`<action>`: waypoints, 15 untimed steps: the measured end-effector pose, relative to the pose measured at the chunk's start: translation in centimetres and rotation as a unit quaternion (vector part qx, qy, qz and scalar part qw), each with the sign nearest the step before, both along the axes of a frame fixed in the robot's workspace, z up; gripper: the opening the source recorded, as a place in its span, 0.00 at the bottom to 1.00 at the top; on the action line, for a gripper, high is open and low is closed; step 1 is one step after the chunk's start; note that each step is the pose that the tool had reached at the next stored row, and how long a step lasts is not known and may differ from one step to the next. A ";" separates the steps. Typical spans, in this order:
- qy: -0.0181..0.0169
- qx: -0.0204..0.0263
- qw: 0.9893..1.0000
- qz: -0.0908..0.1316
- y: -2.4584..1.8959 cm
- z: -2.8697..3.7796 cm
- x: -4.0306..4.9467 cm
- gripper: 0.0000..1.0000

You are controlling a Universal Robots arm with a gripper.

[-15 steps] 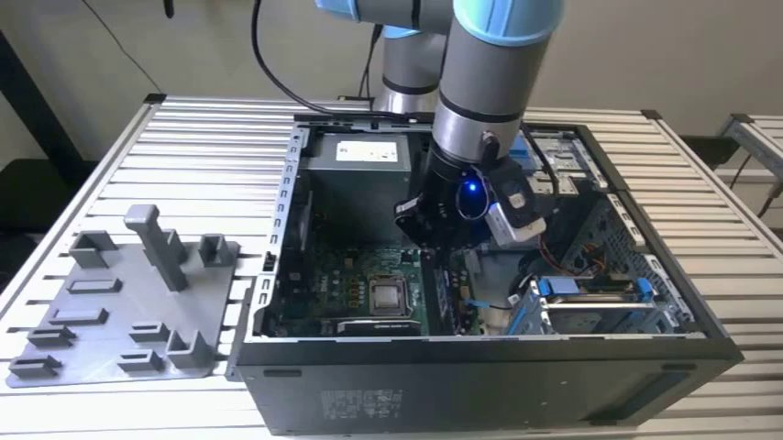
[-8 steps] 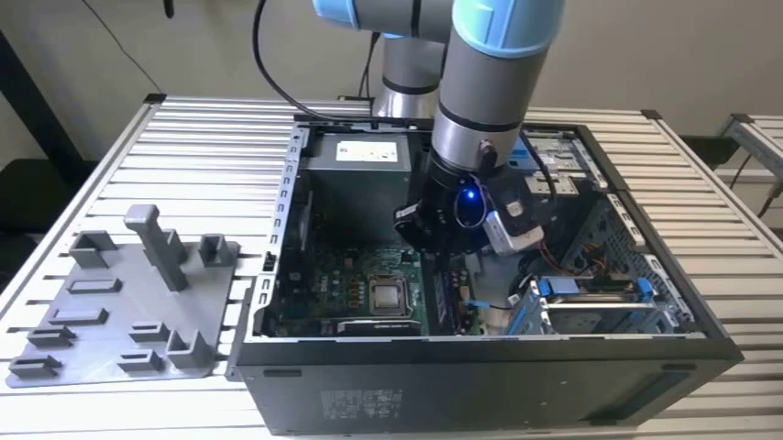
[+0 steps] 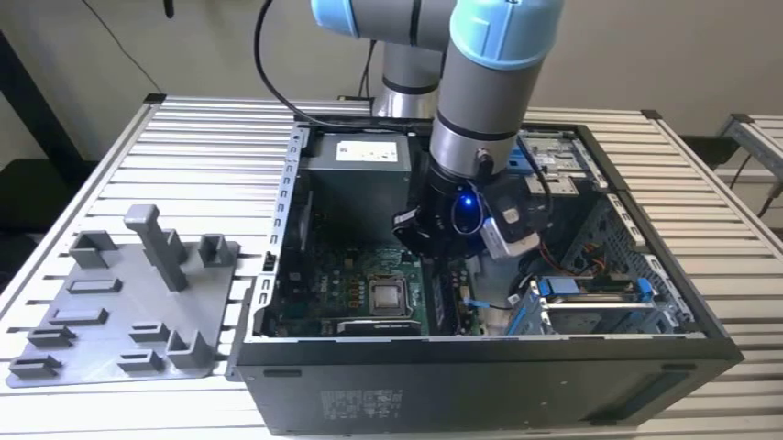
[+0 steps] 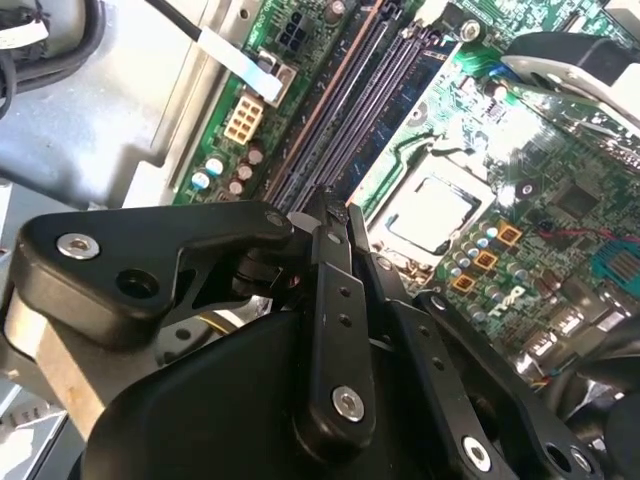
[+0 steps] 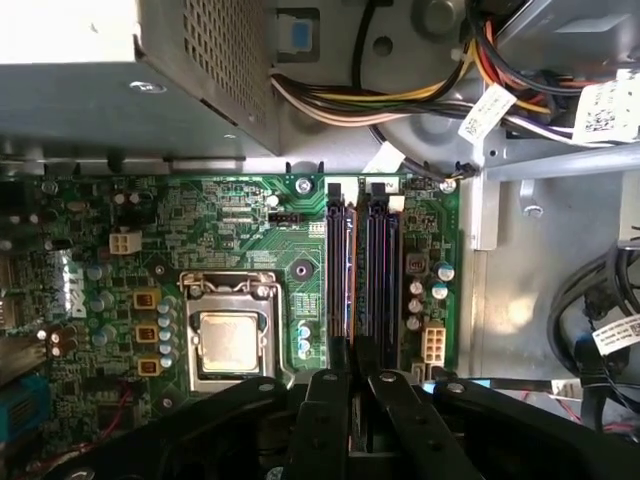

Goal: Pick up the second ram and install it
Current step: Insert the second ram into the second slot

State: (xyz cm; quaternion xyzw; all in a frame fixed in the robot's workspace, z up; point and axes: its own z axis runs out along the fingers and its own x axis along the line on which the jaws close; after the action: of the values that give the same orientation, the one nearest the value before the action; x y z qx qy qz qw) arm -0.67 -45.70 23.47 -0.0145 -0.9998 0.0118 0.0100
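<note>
While the pincer [image 5: 352, 385] hangs low over the motherboard [image 5: 230, 240], its fingers nearly closed over 2 long memory slots [image 5: 360, 270], whether it grips anything I cannot tell.

Matt black plastic tool [image 4: 335, 215]; glossy green motherboard [image 5: 230, 230].

The arm [image 3: 483, 101] reached steeply down from above, wrist vertical. Its gripper [image 5: 352, 400] pointed straight down, and the black fingers [image 4: 335, 300] stood close together, nearly parallel, with a narrow gap between them.
</note>
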 end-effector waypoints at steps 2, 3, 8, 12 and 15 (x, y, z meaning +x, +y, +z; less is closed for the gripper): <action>0.000 0.000 1.000 0.000 0.00 -0.09 0.00 0.14; 0.000 0.000 1.000 0.000 0.00 -0.13 0.00 0.14; 0.000 0.000 1.000 0.000 0.00 -0.38 0.00 0.14; 0.000 0.000 1.000 0.000 0.00 -0.54 0.00 0.14; 0.000 0.000 1.000 0.001 0.00 -0.62 0.00 0.14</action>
State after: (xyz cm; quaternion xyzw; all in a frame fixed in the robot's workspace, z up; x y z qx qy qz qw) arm -0.67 -45.70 22.84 -0.0135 -0.9998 0.0122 0.0101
